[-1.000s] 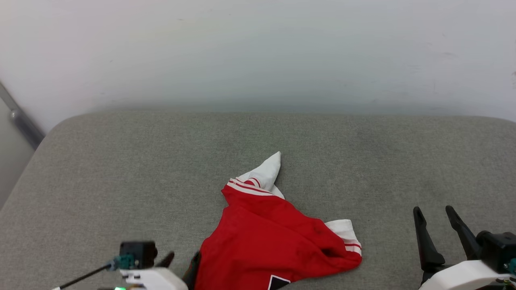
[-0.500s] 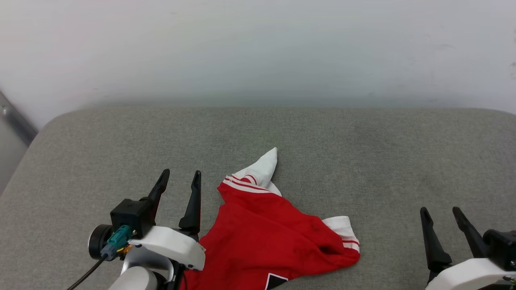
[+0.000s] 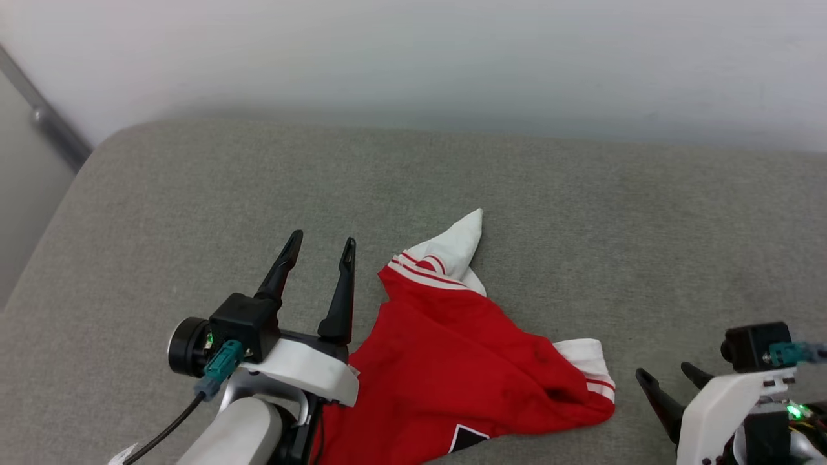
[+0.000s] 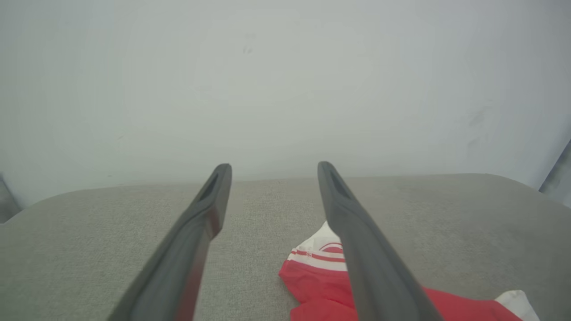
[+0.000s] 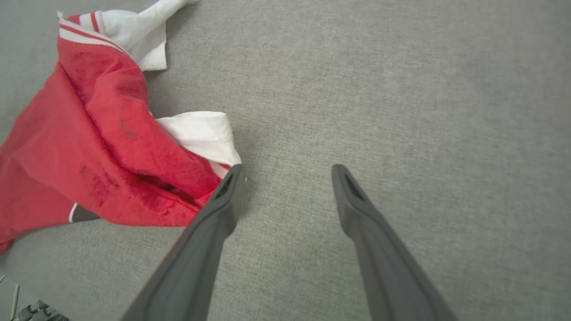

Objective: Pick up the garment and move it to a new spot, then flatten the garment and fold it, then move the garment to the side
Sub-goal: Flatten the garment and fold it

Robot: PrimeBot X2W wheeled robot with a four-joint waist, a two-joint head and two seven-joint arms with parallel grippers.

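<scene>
Grey cushion (image 3: pixel 194 194) bears crumpled garment (image 3: pixel 452 361), white wall (image 3: pixel 413 51) behind.

A broad surface covered in grey woven fabric (image 3: pixel 530 194) is seen spread across the work area, its far edge rounded and its far left corner curved. Behind that edge a plain pale wall (image 3: pixel 413 51) is seen, marked with a few faint scuffs in the left wrist view. At the far left a slanted grey metal bar (image 3: pixel 48 119) is seen against the wall, just beside the curved corner, with a duller grey area (image 3: pixel 16 194) below it.
</scene>
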